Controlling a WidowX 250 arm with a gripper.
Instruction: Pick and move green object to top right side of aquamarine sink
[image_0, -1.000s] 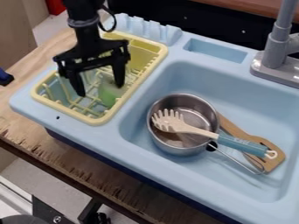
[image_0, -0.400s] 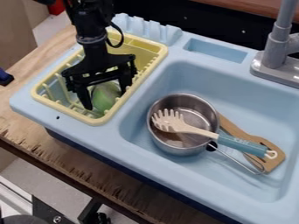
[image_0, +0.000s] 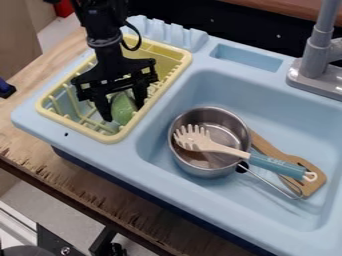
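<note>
My gripper is low inside the yellow dish rack, at the left of the sink unit. Its two fingers are closed against opposite sides of the green object, which rests toward the rack's front right part. The fingers and the gripper body cover the edges and upper part of that object. To the right of the rack lies the light blue sink, with its top right side near the grey faucet.
A metal pot stands in the sink with a pasta spoon across it. Beside it lies a wooden utensil. The yellow rack rim surrounds the gripper, and the faucet rises at the upper right.
From its higher place at the upper left, the gripper has come down and rightward over the green object. Its fingers have drawn closer together around it.
</note>
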